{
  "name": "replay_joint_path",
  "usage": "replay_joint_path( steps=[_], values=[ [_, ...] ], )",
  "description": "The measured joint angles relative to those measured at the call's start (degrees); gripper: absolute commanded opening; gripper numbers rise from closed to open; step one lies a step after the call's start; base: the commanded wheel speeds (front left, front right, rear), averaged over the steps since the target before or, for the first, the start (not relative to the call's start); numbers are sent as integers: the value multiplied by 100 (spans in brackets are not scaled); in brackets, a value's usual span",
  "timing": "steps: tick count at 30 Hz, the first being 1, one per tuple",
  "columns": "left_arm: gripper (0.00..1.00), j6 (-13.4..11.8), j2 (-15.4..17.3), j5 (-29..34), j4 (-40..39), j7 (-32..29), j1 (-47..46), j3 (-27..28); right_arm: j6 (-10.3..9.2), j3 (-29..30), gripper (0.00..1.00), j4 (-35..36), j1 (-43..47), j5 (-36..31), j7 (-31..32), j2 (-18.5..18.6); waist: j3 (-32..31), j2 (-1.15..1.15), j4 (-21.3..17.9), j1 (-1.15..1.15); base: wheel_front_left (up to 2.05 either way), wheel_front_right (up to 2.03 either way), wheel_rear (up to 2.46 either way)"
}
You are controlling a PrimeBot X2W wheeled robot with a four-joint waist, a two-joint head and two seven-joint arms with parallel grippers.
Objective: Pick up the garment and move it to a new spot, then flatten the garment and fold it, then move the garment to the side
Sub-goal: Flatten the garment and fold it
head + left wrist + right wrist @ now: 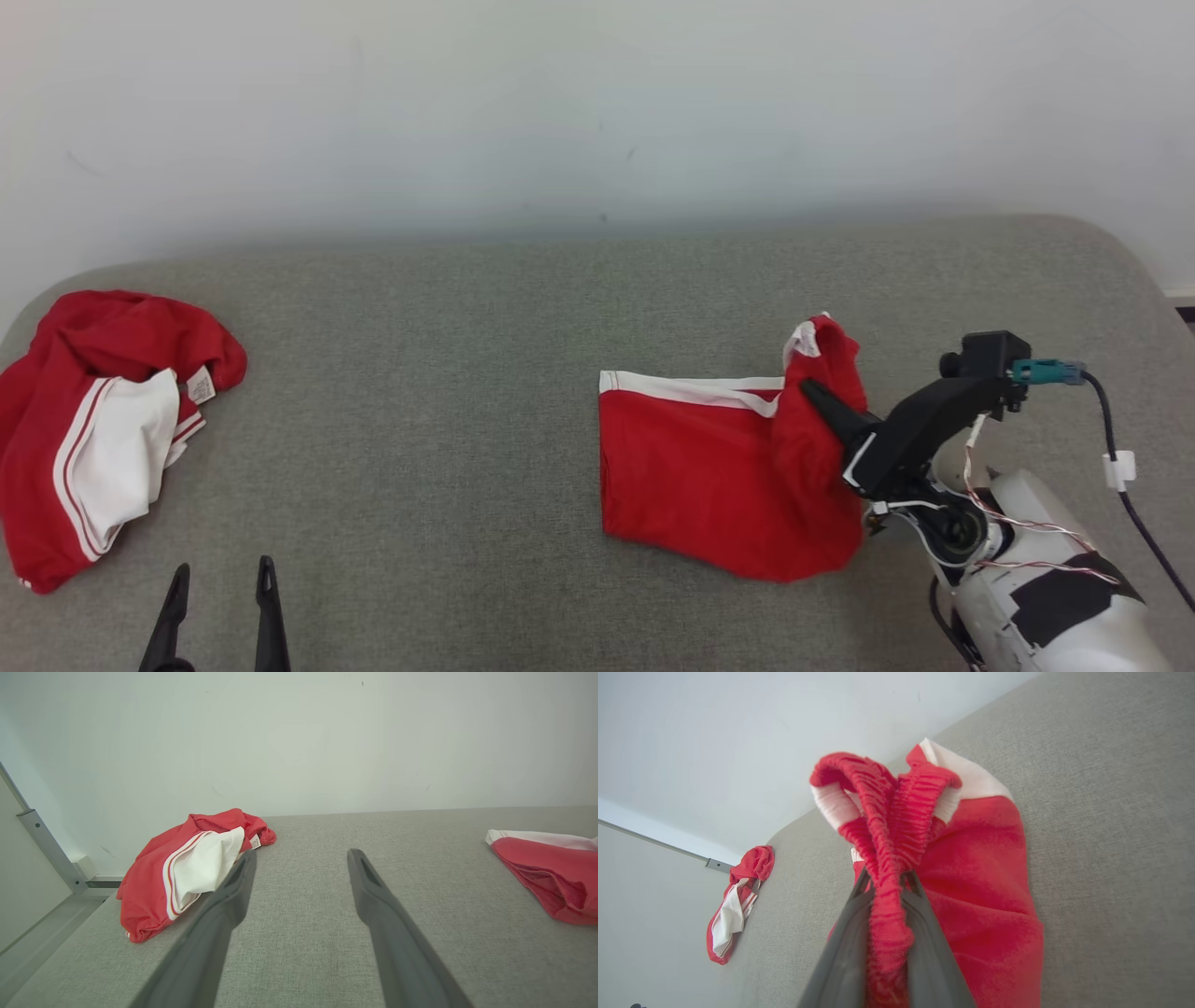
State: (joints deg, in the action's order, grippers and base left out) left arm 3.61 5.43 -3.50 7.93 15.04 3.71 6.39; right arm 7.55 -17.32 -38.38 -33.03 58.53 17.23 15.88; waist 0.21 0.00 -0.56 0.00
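Right gripper (812,392) has its fingers clamped on the red shorts' (691,467) elastic waistband, that end raised, rest lying on the desk's (467,373) right half; left gripper (224,566) fingers apart, empty, at desk's near-left edge; crumpled red-and-white garment (93,420) at desk's left end.

The head view looks forward and down from above the near edge of the grey padded surface (523,308). It faces the white wall (597,112) at 12 o'clock and takes in the full width from a distance.

The left wrist view sits low at 7 o'clock and looks along the left gripper (302,854) toward the wall.

The right wrist view is the nearest. It sits at 4 o'clock, is rolled, and looks along the right gripper (888,877) toward 10 o'clock.

All three views share the red-and-white garment (103,420) at 9 o'clock and the red garment (709,467) at 3 o'clock.
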Motion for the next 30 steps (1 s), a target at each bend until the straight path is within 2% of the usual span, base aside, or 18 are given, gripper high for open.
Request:
replay_joint_path(
  steps=[4,10,17,24,25,26,30],
  values=[
    [100,43,-16,5,13,1,-57,-45,0,-109,0,-101,-147,-123,44,-145,26,0,78,0,0,0,0],
    [100,85,-73,8,62,0,-168,-124,0,-226,0,-597,-533,-433,-96,-568,99,0,290,0,0,0,0],
    [100,131,-134,23,194,0,-351,-274,0,-430,0,-1403,-727,-967,-386,-703,190,0,622,0,0,0,0],
    [100,177,-152,22,278,0,-463,-287,0,-431,0,-1871,-858,-966,-620,-887,303,0,805,0,0,0,0],
    [100,179,-153,22,282,0,-480,-283,0,-452,23,-1930,-882,-971,-653,-902,318,0,808,0,0,0,0],
    [100,186,-154,22,298,0,-491,-279,0,-510,100,-1978,-909,-1021,-712,-909,326,0,804,0,0,0,0],
    [100,194,-153,44,341,0,-489,-249,0,-758,100,-1942,-943,-1191,-981,-892,289,0,755,0,0,0,0]
  ],
)
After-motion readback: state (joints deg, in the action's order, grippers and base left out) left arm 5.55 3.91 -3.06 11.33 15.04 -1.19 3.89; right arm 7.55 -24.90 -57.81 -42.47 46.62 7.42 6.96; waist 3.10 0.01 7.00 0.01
